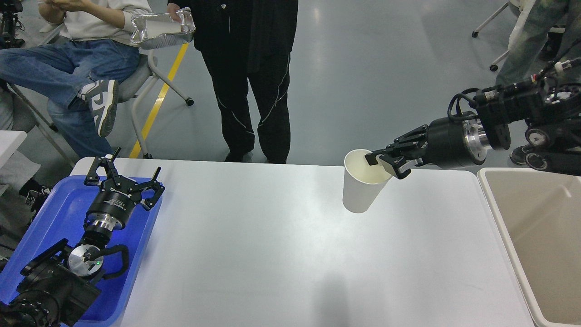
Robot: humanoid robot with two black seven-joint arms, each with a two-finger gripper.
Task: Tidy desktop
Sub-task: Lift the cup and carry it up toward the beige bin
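The white desktop (281,245) fills the lower view. A white paper cup (361,190) is near its far edge, right of centre, tilted slightly and lifted at its rim. My right gripper (383,163) comes in from the right and is shut on the cup's rim, one finger inside and one outside. My left gripper (125,175) is open and empty, hovering over the blue plastic tray (68,213) at the left.
A beige rectangular bin (540,240) stands at the right edge of the desktop. Three people are behind the far edge; one standing in black holds a foil container (161,29). A chair stands at the far left.
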